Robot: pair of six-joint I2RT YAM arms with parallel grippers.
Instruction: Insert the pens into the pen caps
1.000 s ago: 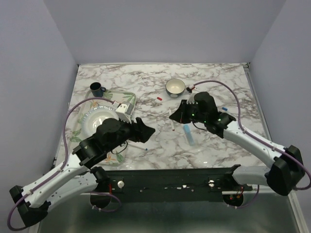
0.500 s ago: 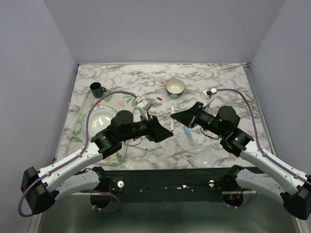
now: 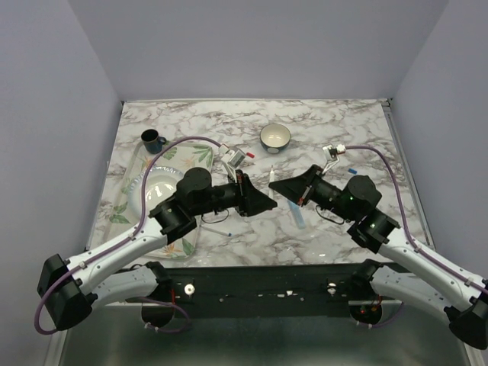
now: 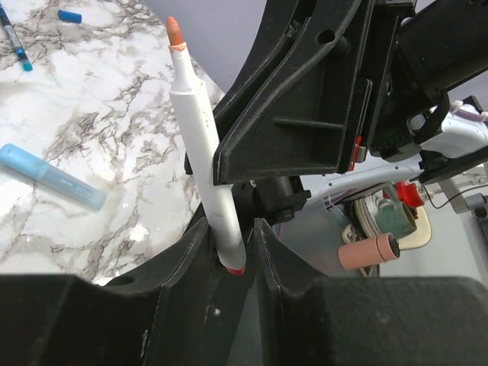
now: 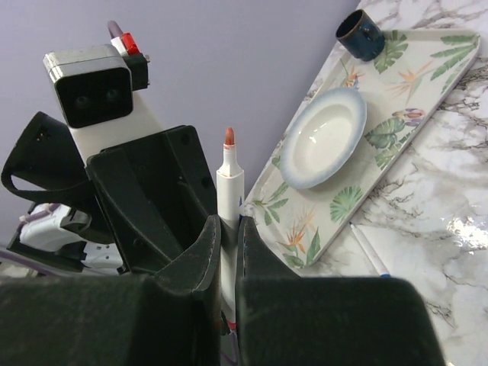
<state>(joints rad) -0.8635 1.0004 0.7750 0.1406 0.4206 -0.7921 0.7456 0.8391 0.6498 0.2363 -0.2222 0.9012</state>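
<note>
A: State of the right gripper [image 5: 227, 223]?

B: Closed hard on the pen [image 5: 229, 183], pinching the white barrel with hardly a gap. Seen from the right wrist with the orange tip poking out above.

A: And of the left gripper [image 4: 229, 227]?

B: Set close round the lower end of the same pen, by its red butt. Touching on one side, with a sliver of dark on the other. Cannot tell whether truly clamped.

A: Where, seen from above?

B: Off the table [image 3: 335, 126], in mid-air between the two, facing nose to nose over the middle.

A: Other pens?

B: Flat on the table, all of them. For the marker [image 3: 298, 214], just beside the right gripper on the side nearer the arm bases. For the blue-tipped pen [image 5: 370, 252], alongside the right edge of the tray [image 5: 427, 76]. For the dark blue pen [image 4: 12, 30], out at the right, near a blue cap [image 4: 69, 16].

A: Red cap [image 3: 250, 155]?

B: On the table beyond the left gripper, apart from the held pen.

A: On the tray?

B: Plate [image 5: 324, 137] in the middle, mug [image 5: 360, 32] at the far corner.
</note>
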